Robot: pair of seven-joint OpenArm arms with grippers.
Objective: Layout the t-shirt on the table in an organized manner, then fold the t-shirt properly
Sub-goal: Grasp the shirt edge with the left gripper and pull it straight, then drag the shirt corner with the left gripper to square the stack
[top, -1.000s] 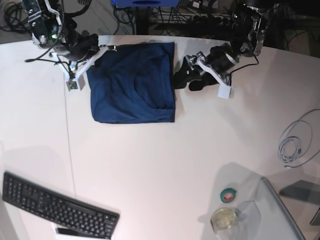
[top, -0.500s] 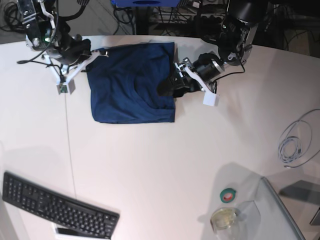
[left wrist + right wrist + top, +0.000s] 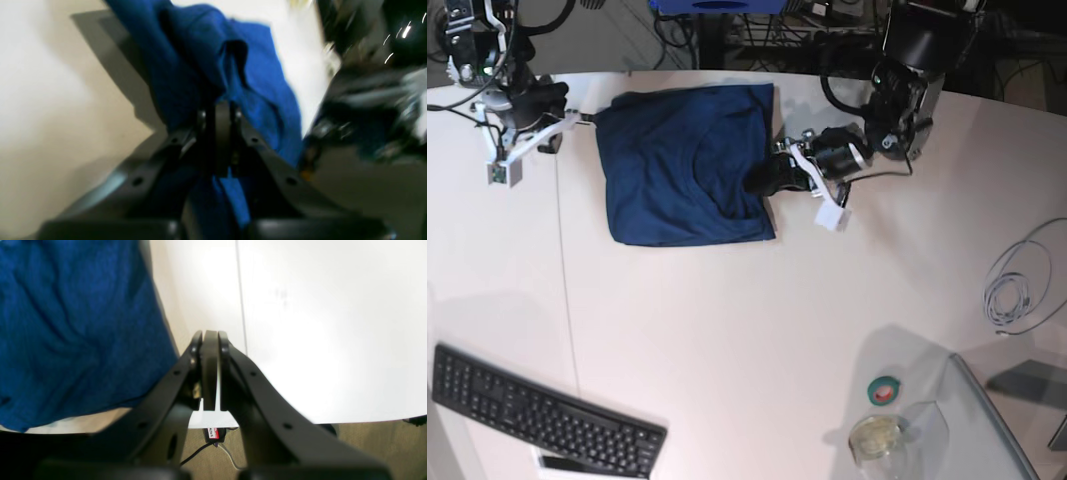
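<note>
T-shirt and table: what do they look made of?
The t-shirt looks like soft matte knit cloth, likely cotton: it creases and bunches where the left gripper pinches it. The table looks like smooth white laminate, faintly glossy, with a thin dark seam.

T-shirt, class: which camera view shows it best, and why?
The base view: the whole folded t-shirt lies flat on the table. The left wrist view shows blurred cloth bunched at the fingers; the right wrist view shows only one edge.
</note>
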